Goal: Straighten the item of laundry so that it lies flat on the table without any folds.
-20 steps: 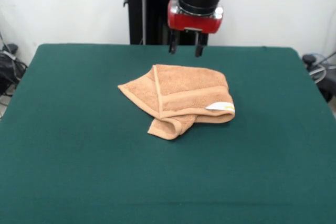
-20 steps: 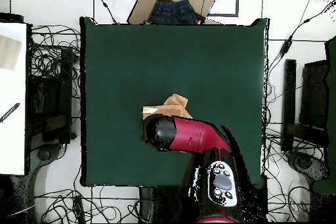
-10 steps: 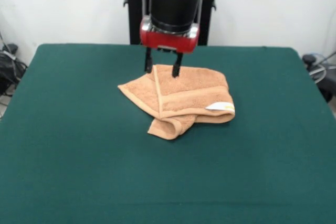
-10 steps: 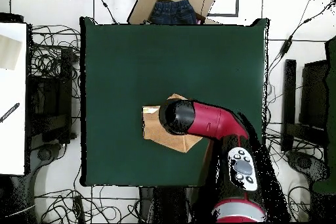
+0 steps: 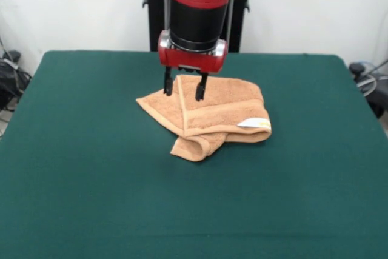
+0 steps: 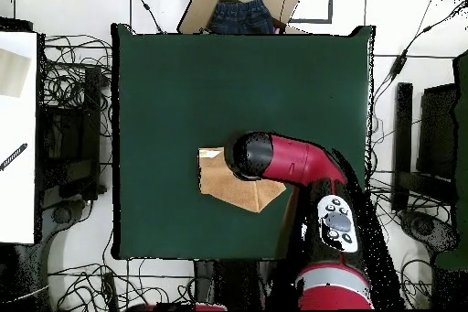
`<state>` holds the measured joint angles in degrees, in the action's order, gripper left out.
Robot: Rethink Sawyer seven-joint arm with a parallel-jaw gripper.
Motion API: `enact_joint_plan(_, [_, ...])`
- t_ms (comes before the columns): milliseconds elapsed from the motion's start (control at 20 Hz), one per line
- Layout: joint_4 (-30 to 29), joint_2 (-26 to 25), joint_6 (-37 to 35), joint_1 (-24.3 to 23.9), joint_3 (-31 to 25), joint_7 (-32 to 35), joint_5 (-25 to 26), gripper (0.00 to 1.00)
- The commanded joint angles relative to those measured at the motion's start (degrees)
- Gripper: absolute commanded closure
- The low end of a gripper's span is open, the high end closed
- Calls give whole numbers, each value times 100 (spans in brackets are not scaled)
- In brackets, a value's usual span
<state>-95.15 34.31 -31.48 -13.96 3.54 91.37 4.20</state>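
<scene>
The light orange-brown towel point(image 5: 209, 113) lies folded and bunched in the middle of the dark green table point(image 5: 79, 168). A woven band runs across it, a rolled fold sits at its near edge, and a white tag point(image 5: 254, 124) shows at its right. My gripper point(image 5: 182, 90) is open, its two fingers pointing down well above the towel's near left part. In the overhead view the towel point(image 6: 224, 185) pokes out from under the red arm point(image 6: 283, 160), which hides the gripper.
A cardboard box with blue clothing point(image 6: 239, 11) sits beyond the table's far edge in the overhead view. Cables and dark equipment point(image 6: 69, 134) lie on the floor around the table. The black pedestal point(image 5: 159, 10) stands behind the table.
My gripper has moved from over the towel's middle to over its near left part and come lower. The towel has not moved.
</scene>
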Motion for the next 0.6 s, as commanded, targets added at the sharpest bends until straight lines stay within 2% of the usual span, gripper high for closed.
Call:
enact_joint_plan(50, [-119, 5, 270, 316, -474, 496, 226, 0])
enact_joint_plan(300, [-375, 210, 353, 328, -501, 463, 212, 0])
enact_joint_plan(600, [-267, -114, 627, 112, -672, 204, 328, 0])
